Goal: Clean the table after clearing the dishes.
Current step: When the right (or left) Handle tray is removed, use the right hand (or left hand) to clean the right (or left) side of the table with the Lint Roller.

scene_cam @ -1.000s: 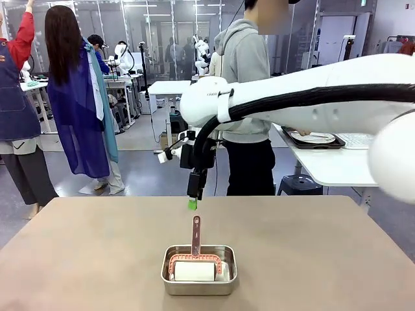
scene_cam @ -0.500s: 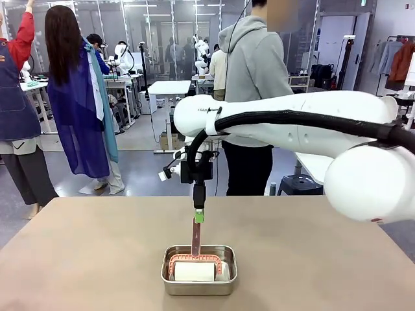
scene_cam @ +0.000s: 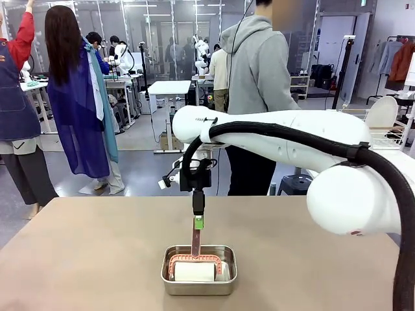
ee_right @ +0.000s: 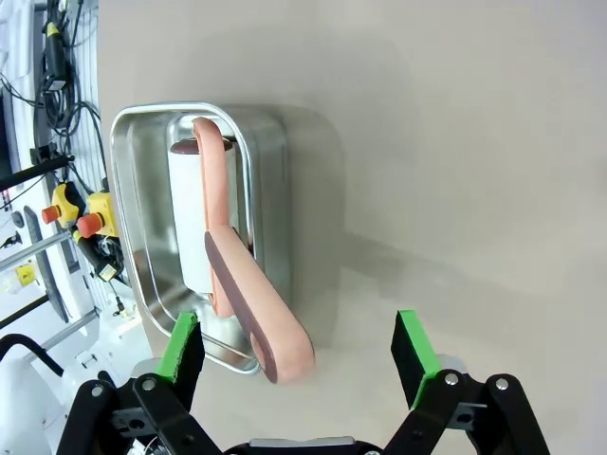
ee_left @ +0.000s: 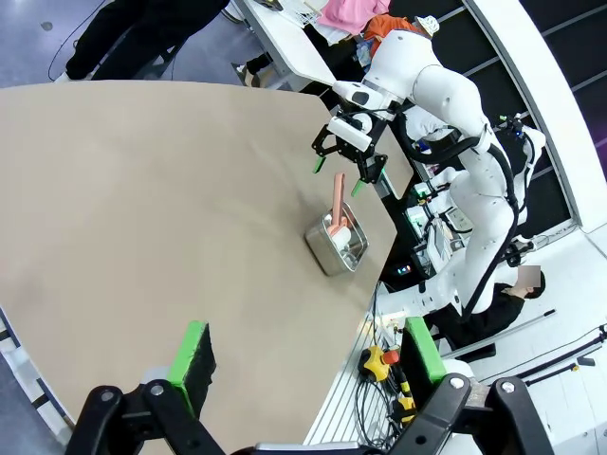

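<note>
The right claw (ee_right: 299, 346) hangs spread over the pink handle (ee_right: 248, 313) of the lint roller (scene_cam: 194, 271). The handle's near end sits roughly midway between the fingers. The pan holds just that roller, on the taupe desk (scene_cam: 78, 246). The left claw (ee_left: 303, 365) is spread, well apart.

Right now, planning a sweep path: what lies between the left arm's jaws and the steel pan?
Nothing but bare table: in the left wrist view the taupe top runs unbroken from the open left jaws to the steel pan.
</note>
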